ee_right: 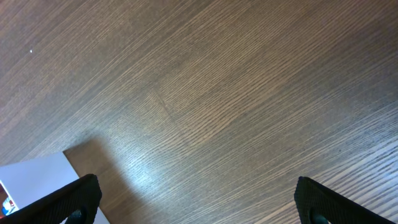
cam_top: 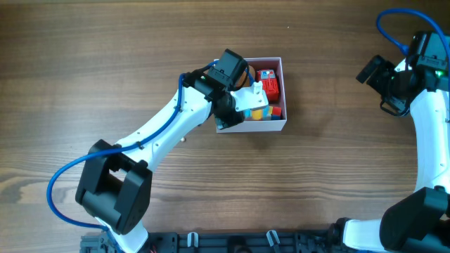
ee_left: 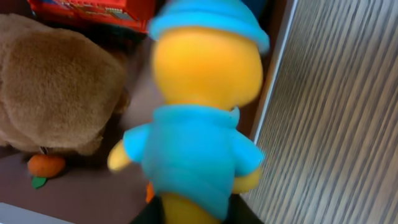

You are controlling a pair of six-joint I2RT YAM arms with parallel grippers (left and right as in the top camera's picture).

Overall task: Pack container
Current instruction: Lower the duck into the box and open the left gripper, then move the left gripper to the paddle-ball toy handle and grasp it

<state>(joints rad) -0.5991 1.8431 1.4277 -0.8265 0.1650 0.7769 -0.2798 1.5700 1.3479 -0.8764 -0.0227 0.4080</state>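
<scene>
The container (cam_top: 283,93) is a shallow white-walled box at the table's middle, its dusky inside (ee_left: 93,193) showing in the left wrist view. My left gripper (cam_top: 242,104) is over its left part, shut on a yellow doll in a blue shirt and cap (ee_left: 199,130), held just inside the near wall. A brown plush toy (ee_left: 56,93), a red box (cam_top: 268,83) and a small orange piece (ee_left: 45,165) lie inside. My right gripper (ee_right: 196,202) is open and empty over bare wood at the far right.
The wooden table (cam_top: 140,56) surrounds the container on all sides. A corner of the container's white wall (ee_right: 34,177) shows at the lower left of the right wrist view. The right arm (cam_top: 422,105) stands along the right edge.
</scene>
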